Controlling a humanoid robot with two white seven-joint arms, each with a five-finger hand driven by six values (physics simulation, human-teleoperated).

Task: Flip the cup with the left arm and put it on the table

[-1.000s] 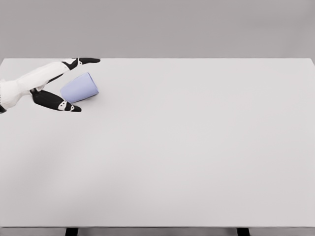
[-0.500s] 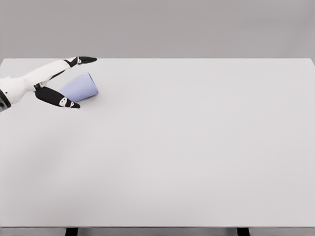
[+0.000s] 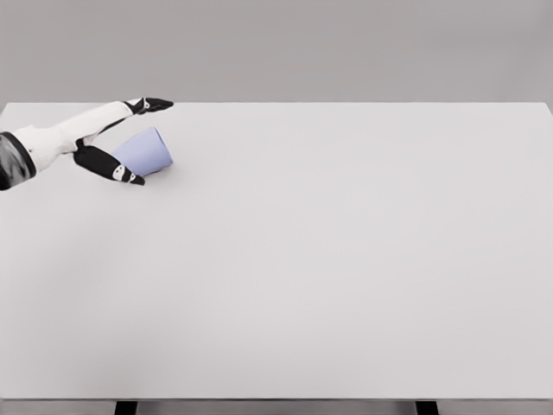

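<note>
Lavender cup point(image 3: 143, 152) on its side, far-left table point(image 3: 328, 259); left hand point(image 3: 108, 138) spread wide, straddling it, not gripping. Close fingers evenly round wall before lifting and rotating upright

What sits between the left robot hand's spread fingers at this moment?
In the head view, the lavender cup, lying on its side on the table, sits between the left robot hand's upper fingers and lower thumb; they are not visibly closed on it.

Left arm: cut off at the picture's left edge, only forearm and robot hand point(image 3: 104, 143) showing.
Cup point(image 3: 143, 153): narrow end hidden behind the thumb point(image 3: 111, 164); mouth end visible, facing right.
Table point(image 3: 346, 259): legs cropped by the bottom edge.
</note>
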